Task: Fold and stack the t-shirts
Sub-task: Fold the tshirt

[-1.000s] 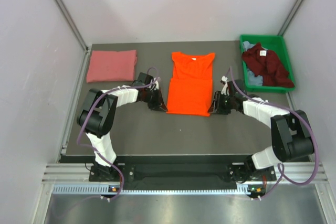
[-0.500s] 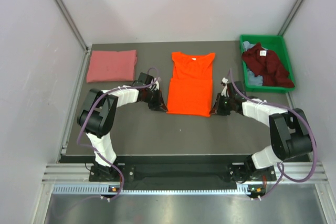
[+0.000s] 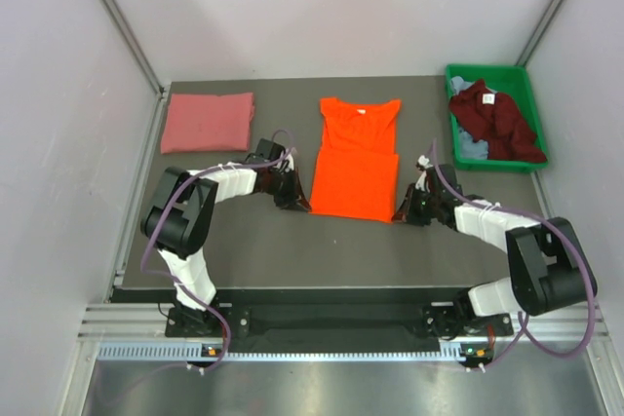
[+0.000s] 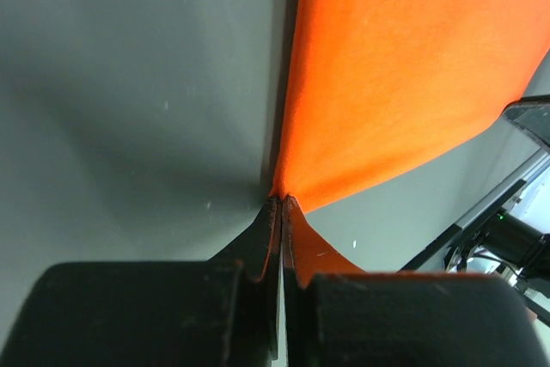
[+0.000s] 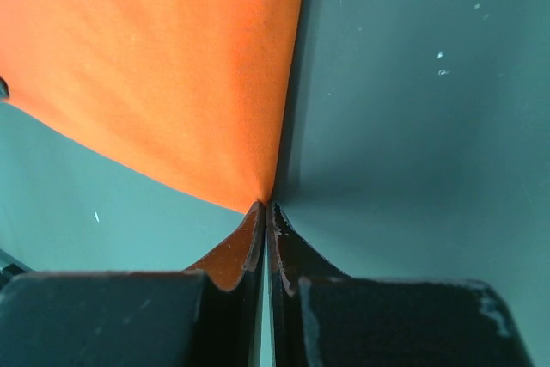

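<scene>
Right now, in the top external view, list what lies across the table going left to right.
Folded salmon pink t-shirt → left tool → orange t-shirt, pinched at its near corners by both tools → right tool → green bin holding the maroon t-shirt.

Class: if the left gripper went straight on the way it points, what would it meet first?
Probably the orange t-shirt: the left gripper is shut on its corner, and the cloth's side edge runs straight ahead, with bare table just beside it.
</scene>
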Controlling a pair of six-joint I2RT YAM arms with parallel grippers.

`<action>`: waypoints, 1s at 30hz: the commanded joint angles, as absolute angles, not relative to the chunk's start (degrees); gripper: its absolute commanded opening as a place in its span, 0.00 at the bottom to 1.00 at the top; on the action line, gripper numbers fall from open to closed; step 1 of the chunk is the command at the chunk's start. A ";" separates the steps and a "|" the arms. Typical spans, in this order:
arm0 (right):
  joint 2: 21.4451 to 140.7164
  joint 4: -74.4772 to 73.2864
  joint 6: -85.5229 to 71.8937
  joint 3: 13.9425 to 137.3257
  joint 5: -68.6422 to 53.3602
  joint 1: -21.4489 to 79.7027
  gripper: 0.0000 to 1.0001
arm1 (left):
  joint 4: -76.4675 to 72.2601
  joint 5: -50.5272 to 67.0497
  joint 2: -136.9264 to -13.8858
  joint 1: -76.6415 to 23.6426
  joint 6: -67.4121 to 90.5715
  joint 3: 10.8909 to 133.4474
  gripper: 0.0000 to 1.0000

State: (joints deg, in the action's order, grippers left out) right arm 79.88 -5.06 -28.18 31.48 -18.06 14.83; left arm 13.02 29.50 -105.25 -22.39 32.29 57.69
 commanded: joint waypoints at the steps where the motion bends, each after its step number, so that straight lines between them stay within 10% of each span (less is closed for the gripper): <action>1: 77.08 -6.67 -27.25 32.16 -15.74 14.15 0.00 | 13.80 28.04 -101.96 -22.50 32.17 55.29 0.00; 15: 71.20 -15.46 -25.84 29.36 -15.03 14.33 0.00 | 14.23 27.17 -97.30 -27.07 35.06 50.36 0.06; 23: 63.81 -25.65 -28.65 32.69 -11.69 14.33 0.22 | 24.68 14.95 -89.92 -28.48 35.34 55.35 0.26; 30: 67.30 -17.51 -29.36 37.70 -24.49 15.46 0.13 | 14.63 27.93 -92.18 -30.67 35.85 60.03 0.25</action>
